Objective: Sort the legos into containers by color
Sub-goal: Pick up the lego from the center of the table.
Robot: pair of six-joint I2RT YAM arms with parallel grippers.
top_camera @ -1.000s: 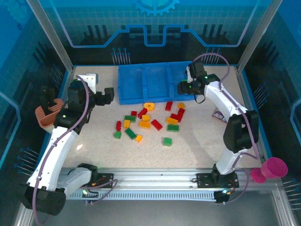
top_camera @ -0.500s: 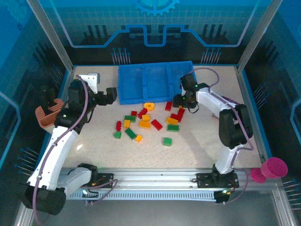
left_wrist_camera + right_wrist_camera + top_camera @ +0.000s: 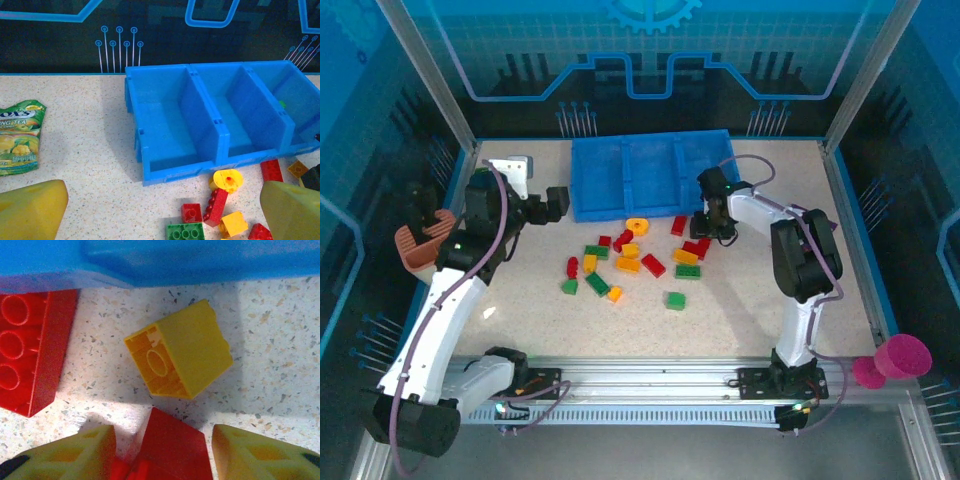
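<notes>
Yellow brick (image 3: pixel 182 347) lies tipped, hollow underside facing long red brick (image 3: pixel 30 347).

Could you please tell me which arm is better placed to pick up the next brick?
The right arm: its jaws are down among the bricks, either side of a red brick just before the blue tray. The left arm holds its jaws open by the tray's left end, off the pile.

speckled table (image 3: pixel 745 320), blue tray (image 3: pixel 620 207), legos (image 3: pixel 653 265), snack pkt (image 3: pixel 17 137)

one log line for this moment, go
left gripper: open | right gripper: astride red brick, grip unclear | legos: most loose on table
</notes>
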